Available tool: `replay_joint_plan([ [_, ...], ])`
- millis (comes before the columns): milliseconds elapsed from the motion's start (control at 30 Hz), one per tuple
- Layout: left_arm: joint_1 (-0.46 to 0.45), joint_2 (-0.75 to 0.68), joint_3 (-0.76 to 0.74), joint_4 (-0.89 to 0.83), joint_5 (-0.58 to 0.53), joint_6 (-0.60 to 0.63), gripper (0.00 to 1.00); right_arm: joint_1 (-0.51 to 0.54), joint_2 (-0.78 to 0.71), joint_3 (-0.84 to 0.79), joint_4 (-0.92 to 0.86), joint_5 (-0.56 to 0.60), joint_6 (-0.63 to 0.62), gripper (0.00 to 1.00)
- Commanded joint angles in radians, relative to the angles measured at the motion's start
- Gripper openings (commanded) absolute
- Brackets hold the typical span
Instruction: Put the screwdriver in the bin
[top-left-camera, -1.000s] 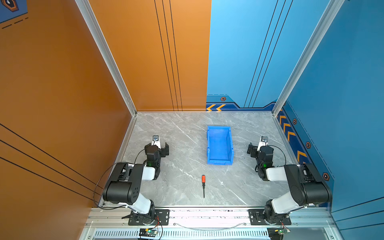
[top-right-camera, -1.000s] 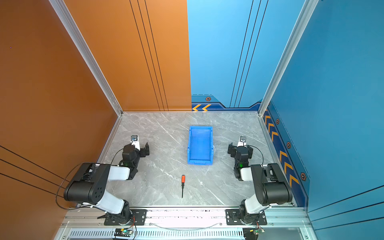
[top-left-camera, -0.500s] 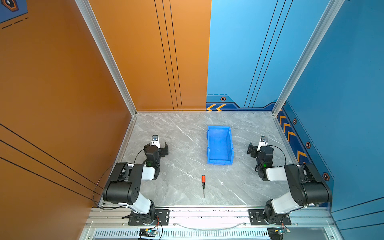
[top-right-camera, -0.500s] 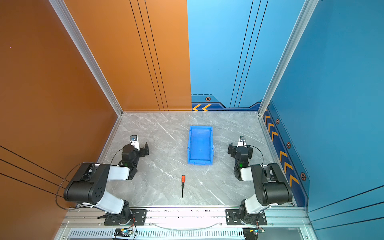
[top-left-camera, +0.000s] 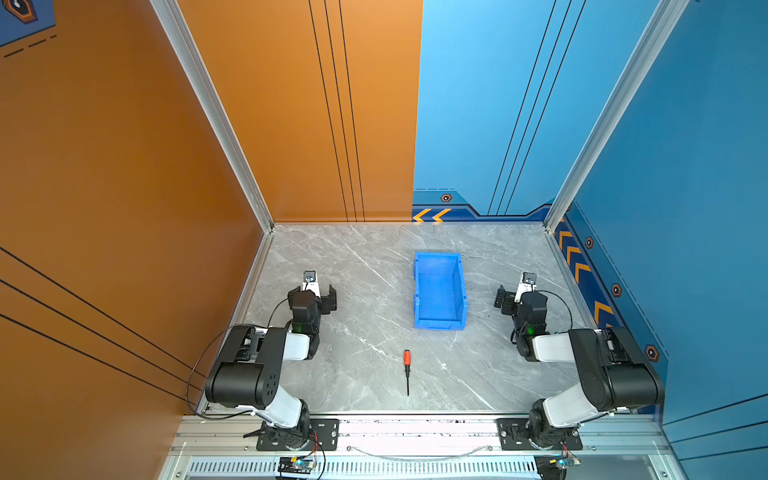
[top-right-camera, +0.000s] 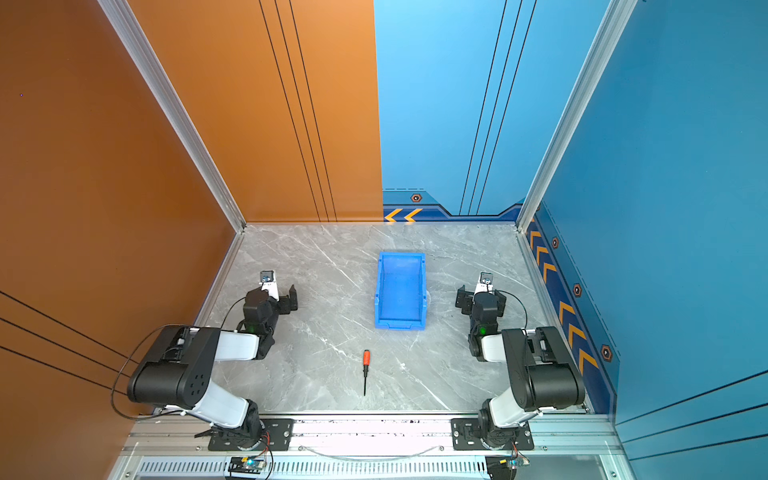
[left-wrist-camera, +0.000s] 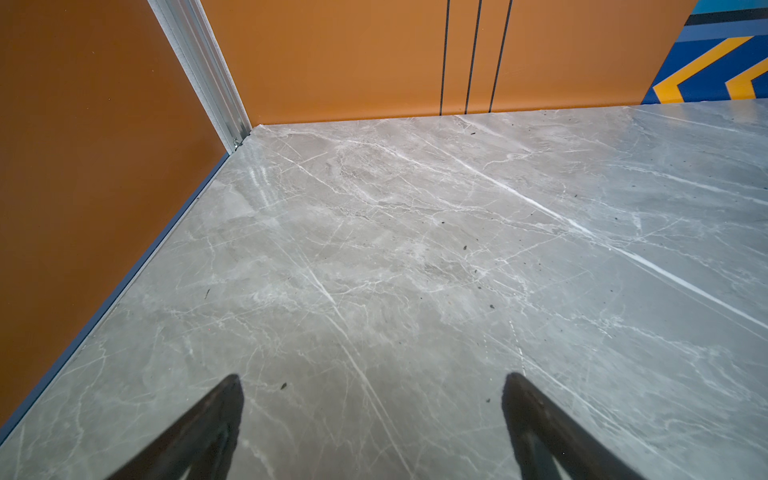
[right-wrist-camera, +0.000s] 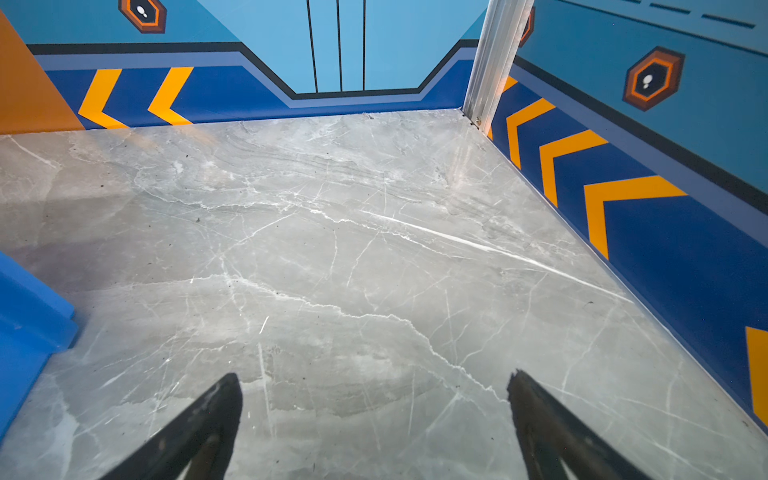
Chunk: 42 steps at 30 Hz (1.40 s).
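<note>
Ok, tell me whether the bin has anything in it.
Empty. In both top views the bin shows only its bare blue floor, and the screwdriver lies on the table outside it.

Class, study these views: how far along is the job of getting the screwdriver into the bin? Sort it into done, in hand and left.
Done: nothing yet. The screwdriver lies flat on the marble table, in front of the blue bin, which holds nothing.
In hand: nothing. The left hand and right hand are open, over bare table at either side.
Left: reach the screwdriver, grasp it, carry it over the bin, release.
</note>
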Motion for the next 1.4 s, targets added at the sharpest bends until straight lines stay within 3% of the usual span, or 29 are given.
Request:
replay_joint_plan([
  [0,0.011,0.009,0.009,-0.011,0.013,-0.01,0.98,-0.016,0.004,0.012,0.021,-0.027,0.022,1.0],
  [367,0.011,0.006,0.008,-0.009,0.008,-0.011,0.98,-0.007,0.006,0.014,0.021,-0.005,0.018,1.0],
  [433,-0.005,-0.009,0.009,-0.016,-0.077,-0.02,0.98,0.017,-0.035,0.015,-0.021,0.112,0.033,1.0],
  [467,-0.009,-0.029,0.01,-0.034,-0.115,-0.03,0.98,0.012,-0.063,0.008,-0.015,0.074,0.019,1.0],
  [500,-0.012,-0.049,0.013,-0.056,-0.135,-0.034,0.98,0.025,-0.098,0.015,-0.055,0.108,0.01,1.0],
  [733,-0.079,-0.243,0.104,-0.427,-0.242,-0.014,0.98,0.091,-0.325,0.162,-0.494,0.222,0.043,1.0],
  [900,-0.116,-0.361,0.188,-0.716,-0.231,-0.026,0.98,0.134,-0.419,0.292,-0.777,0.319,0.264,1.0],
  [1033,-0.143,-0.498,0.233,-0.938,-0.206,-0.125,0.98,0.16,-0.398,0.457,-1.153,0.279,0.42,1.0],
  [1133,-0.17,-0.59,0.289,-1.169,-0.233,-0.238,0.98,0.207,-0.342,0.543,-1.349,0.212,0.459,1.0],
  [1367,-0.192,-0.771,0.361,-1.535,-0.123,-0.415,0.98,0.377,-0.415,0.49,-1.463,0.146,0.551,1.0],
])
